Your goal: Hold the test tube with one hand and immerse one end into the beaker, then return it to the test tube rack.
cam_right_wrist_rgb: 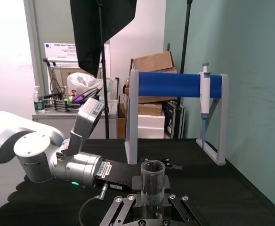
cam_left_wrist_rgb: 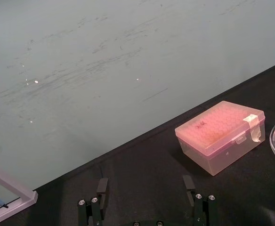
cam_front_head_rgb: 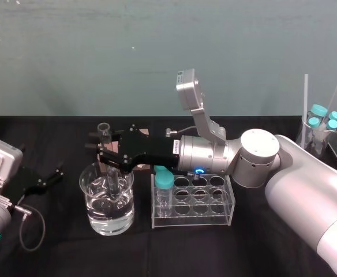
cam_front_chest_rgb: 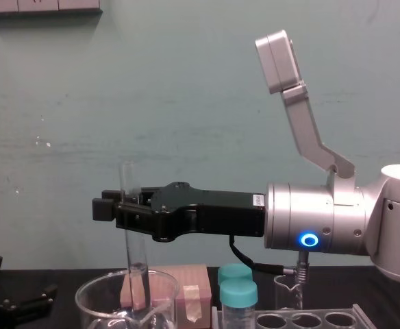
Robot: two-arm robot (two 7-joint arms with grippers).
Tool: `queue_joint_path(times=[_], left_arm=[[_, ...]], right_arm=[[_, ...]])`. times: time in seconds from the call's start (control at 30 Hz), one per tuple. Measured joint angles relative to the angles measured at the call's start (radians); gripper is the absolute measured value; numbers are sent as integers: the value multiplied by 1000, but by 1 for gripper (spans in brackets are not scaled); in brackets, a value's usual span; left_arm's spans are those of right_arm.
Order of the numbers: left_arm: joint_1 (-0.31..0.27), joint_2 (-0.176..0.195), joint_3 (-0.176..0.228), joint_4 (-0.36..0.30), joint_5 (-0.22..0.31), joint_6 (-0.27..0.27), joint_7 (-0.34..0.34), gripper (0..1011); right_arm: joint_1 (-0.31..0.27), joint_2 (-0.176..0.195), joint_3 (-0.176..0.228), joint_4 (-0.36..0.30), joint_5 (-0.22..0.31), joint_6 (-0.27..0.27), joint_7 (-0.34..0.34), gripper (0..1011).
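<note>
My right gripper (cam_front_head_rgb: 107, 154) reaches left over the table and is shut on the test tube (cam_front_head_rgb: 107, 164), which stands upright. The tube's lower end hangs inside the beaker (cam_front_head_rgb: 107, 214), which holds water; whether the tip touches the water I cannot tell. The chest view shows the same grip (cam_front_chest_rgb: 121, 208) on the tube (cam_front_chest_rgb: 134, 260) above the beaker (cam_front_chest_rgb: 94, 301). In the right wrist view the tube's open rim (cam_right_wrist_rgb: 153, 170) sits between the fingers. The test tube rack (cam_front_head_rgb: 223, 202) stands just right of the beaker. My left gripper (cam_front_head_rgb: 44, 179) rests open at the table's left.
A teal-capped vial (cam_front_head_rgb: 164, 180) stands in the rack's left end. A pink tip box (cam_left_wrist_rgb: 221, 136) lies behind the beaker. A clear stand with more teal-capped vials (cam_front_head_rgb: 324, 122) is at the far right. A blue pipette stand (cam_right_wrist_rgb: 175, 84) stands on the table's far left side.
</note>
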Motion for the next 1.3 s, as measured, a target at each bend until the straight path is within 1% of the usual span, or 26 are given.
queue_joint_path(times=[1.3], left_arm=[[0,0,0,0,0,0,0,1000]], right_arm=[[0,0,0,1,2,0,1,241]])
